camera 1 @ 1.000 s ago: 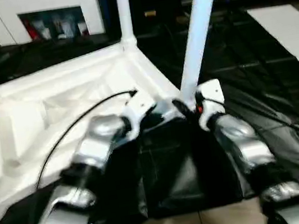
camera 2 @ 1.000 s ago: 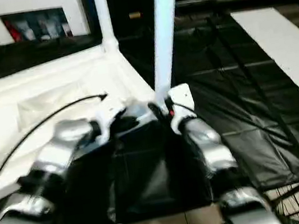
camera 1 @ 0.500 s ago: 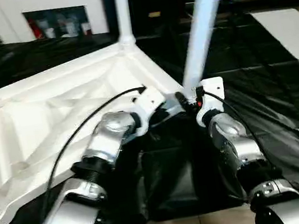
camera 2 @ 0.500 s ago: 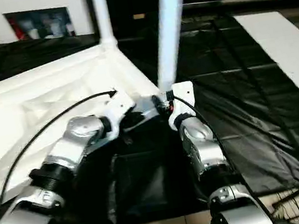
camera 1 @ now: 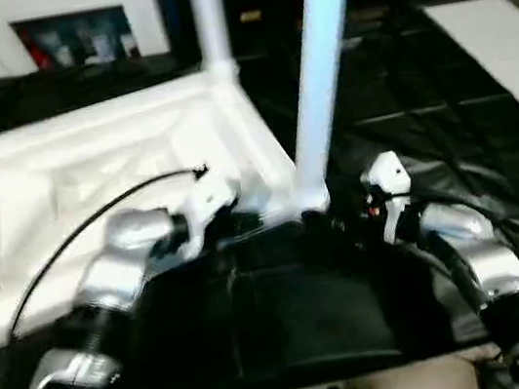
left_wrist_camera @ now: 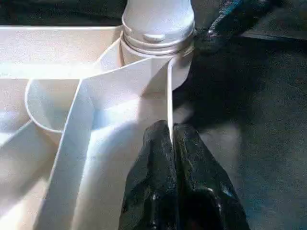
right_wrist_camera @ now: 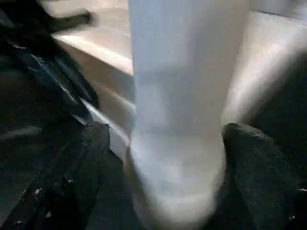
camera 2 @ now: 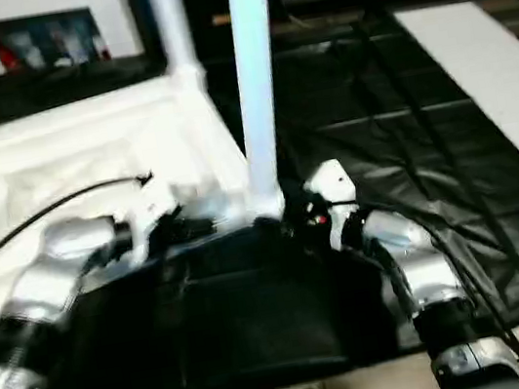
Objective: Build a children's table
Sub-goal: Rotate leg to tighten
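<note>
The white tabletop (camera 1: 85,153) lies upside down on the floor with its ribbed underside up. One white leg (camera 1: 208,15) stands in the far corner socket. Another leg (camera 1: 318,67) stands in the near right corner socket (left_wrist_camera: 158,52). My left gripper (left_wrist_camera: 171,132) is shut on the thin rim wall of the tabletop just beside that socket. Around the foot of that leg is my right gripper (right_wrist_camera: 165,127), open, with one black finger (right_wrist_camera: 72,177) on each side of the tube. In the left eye view the right gripper (camera 1: 331,223) reaches in from the right.
A black sheet (camera 1: 443,106) covers the floor under and around the tabletop. At the right lies a flat white board (camera 1: 503,47). A white cabinet with glass doors (camera 1: 65,28) stands at the back. A black cable (camera 1: 78,233) arcs over my left forearm.
The right gripper's fingers have spread apart at the foot of the leg and the right wrist has drawn back to the right. The leg now stands straighter. The left gripper keeps its hold.
</note>
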